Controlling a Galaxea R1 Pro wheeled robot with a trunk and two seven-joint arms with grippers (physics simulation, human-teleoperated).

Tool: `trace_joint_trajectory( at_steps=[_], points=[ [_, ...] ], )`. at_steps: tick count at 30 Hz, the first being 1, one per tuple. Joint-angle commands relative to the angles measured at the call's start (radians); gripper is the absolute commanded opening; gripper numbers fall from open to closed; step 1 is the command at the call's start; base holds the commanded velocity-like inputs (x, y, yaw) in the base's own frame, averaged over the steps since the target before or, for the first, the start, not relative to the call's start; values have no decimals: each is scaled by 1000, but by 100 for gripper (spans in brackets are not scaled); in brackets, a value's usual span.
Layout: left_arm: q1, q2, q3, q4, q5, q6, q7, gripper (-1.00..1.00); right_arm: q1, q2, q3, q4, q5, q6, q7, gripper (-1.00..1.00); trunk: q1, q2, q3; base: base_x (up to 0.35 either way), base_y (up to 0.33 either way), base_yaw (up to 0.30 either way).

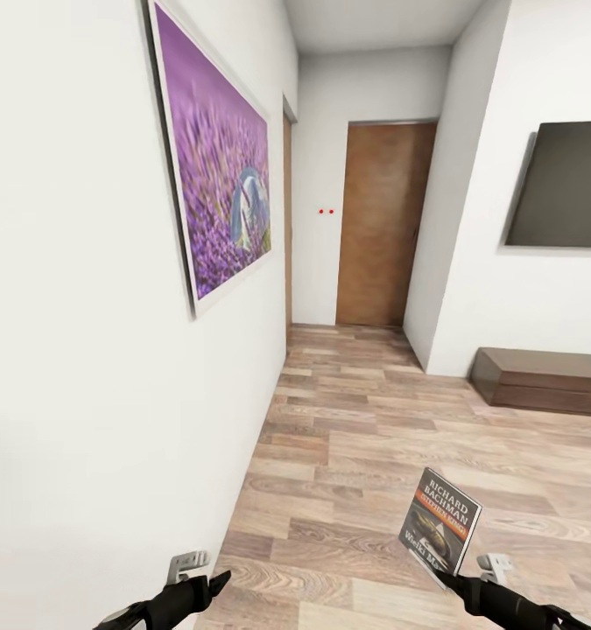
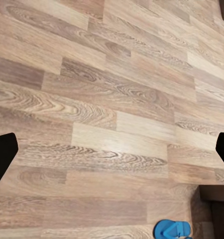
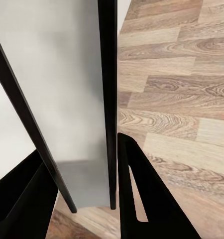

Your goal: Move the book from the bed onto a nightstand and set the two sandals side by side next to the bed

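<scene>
Wood-plank floor [image 1: 374,437] (white walls), right pincer [image 1: 448,573] gripping book [image 1: 439,525].

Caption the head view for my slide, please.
Right end effector carries the book along a wood-floored hallway.

White walls [image 1: 76,367] enclose a light wood-plank floor [image 1: 374,455]. A purple flower painting [image 1: 216,184] hangs on the wall at upper left. A tan door [image 1: 384,223] stands at centre, a dark wall screen [image 1: 562,185] at upper right above a low dark cabinet [image 1: 545,379].
</scene>
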Motion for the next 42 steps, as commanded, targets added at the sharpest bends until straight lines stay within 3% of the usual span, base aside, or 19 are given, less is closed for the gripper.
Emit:
trace_joint_trajectory(
  at_steps=[1,23,42],
  points=[
    [-1,0,2,1,-1,-4,-3,100,-1,-1,8,1,-6,-7,1,-100,0,-1,-2,83,0,0],
    [-1,0,2,1,-1,-4,-3,100,-1,0,8,1,-6,-7,1,-100,0,-1,-2,67,0,0],
    [-1,0,2,1,-1,-4,-4,100,-2,0,8,1,-6,-7,1,-100,0,-1,-2,188,0,0]
  ],
)
